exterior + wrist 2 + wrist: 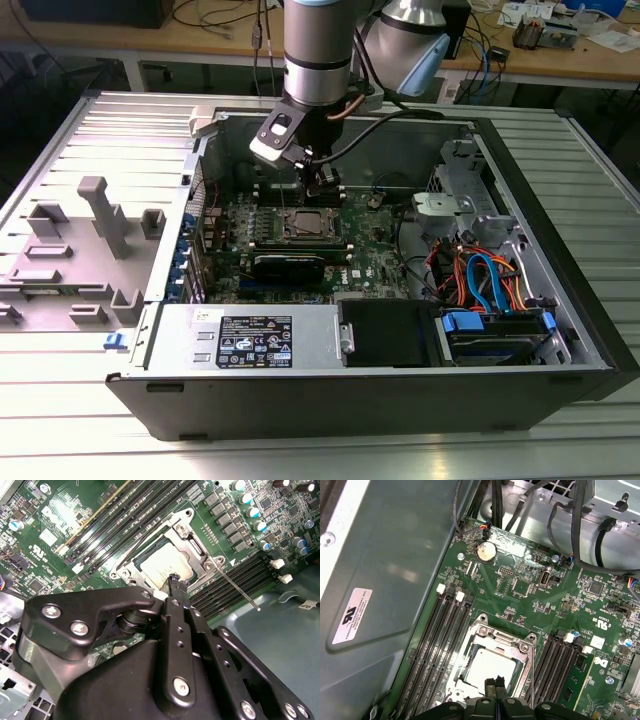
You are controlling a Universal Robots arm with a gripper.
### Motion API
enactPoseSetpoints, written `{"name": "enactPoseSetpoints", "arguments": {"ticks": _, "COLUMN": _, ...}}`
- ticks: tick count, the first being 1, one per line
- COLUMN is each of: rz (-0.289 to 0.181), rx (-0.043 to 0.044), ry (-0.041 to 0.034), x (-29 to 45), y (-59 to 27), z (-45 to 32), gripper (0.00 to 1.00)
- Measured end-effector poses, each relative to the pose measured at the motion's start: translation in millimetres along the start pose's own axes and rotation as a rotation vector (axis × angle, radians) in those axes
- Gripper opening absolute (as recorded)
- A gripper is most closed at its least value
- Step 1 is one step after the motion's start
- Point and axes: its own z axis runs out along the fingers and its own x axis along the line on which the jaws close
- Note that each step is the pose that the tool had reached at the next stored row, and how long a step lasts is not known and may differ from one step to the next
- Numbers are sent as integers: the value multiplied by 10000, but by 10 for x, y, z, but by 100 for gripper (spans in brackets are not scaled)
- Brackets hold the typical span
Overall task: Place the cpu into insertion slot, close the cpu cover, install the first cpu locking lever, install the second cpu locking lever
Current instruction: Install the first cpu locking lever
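Note:
The cpu (164, 566) lies flat in the insertion slot on the green motherboard, its silver-grey top showing in both wrist views (491, 669). The slot's contact field is hidden under it. The cpu cover (194, 546) lies down around the chip, and its silvery frame (501, 638) rings it. One thin locking lever (240, 592) sticks out over the memory slots with its end free. Another lever rod (145, 539) runs along the opposite side. My gripper (176, 581) hangs just above the socket's edge (495, 682), fingers shut together on nothing. In the exterior view my gripper (322, 195) hovers over the socket (306, 224).
Long black memory slots (445, 630) flank the socket on both sides. A black graphics card (288, 265) lies in front of it. Drive cage and coloured cables (480, 280) fill the exterior view's right. The case walls (330, 345) surround the board. Grey fixtures (95, 215) stand outside on the left.

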Motion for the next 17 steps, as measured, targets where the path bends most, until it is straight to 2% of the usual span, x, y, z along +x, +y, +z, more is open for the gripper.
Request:
{"name": "enactPoseSetpoints", "arguments": {"ticks": 9, "rz": -75, "rx": 0, "ry": 1, "x": 3, "y": -11, "z": 0, "gripper": 11}}
{"name": "enactPoseSetpoints", "arguments": {"ticks": 13, "rz": -718, "rx": -7, "ry": -1, "x": 7, "y": -19, "z": 0, "gripper": 11}}
{"name": "enactPoseSetpoints", "arguments": {"ticks": 17, "rz": -972, "rx": -8, "ry": -2, "x": 8, "y": -25, "z": -17, "gripper": 11}}
